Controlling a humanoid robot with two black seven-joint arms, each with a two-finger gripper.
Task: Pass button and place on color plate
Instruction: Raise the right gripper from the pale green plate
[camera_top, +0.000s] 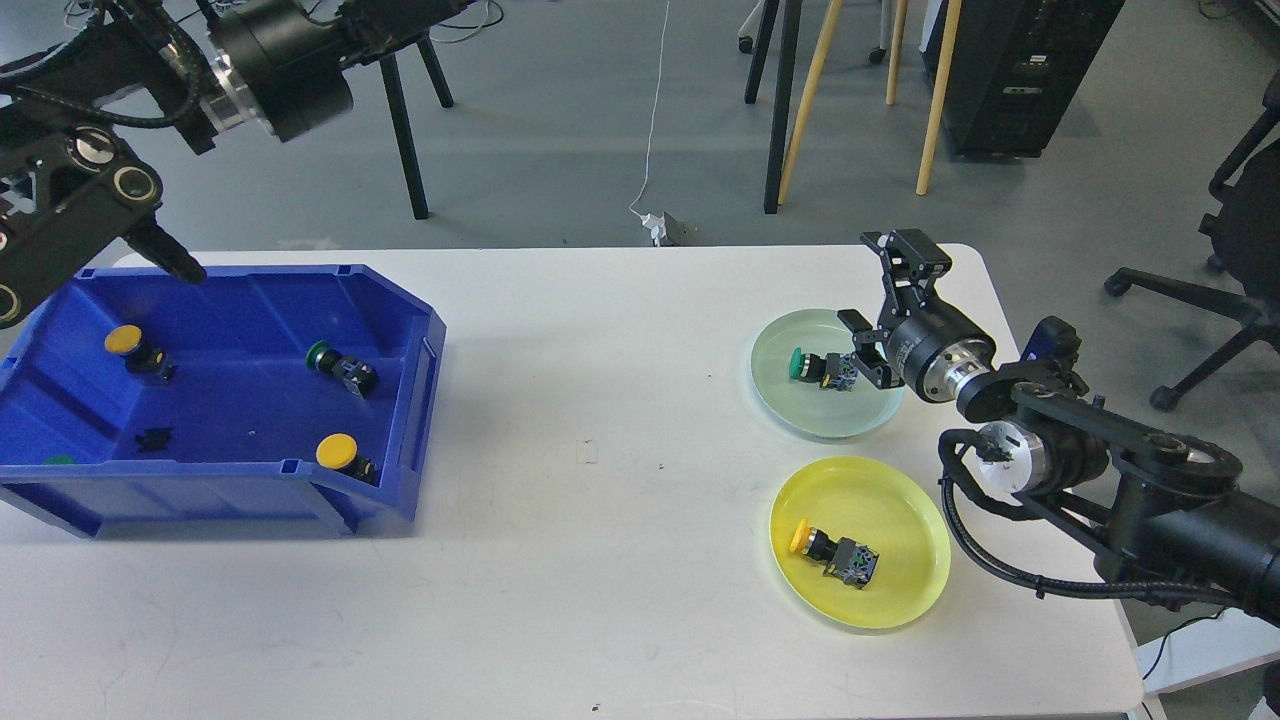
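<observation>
A green button (812, 367) lies on its side in the pale green plate (790, 405). My right gripper (860, 280) is open and empty, raised just above and right of that button. A yellow button (830, 551) lies in the yellow plate (890, 590). The blue bin (400, 400) holds two yellow buttons (133, 347) (343, 457) and a green button (338, 364). My left gripper (165, 250) hangs beyond the table's back edge, at the top of the picture. Only part of it shows.
A small black part (154, 437) and a bit of green (60, 459) lie on the bin floor. The white table (600, 560) spreads between bin and plates. Chairs, stool legs and a cable stand on the floor behind.
</observation>
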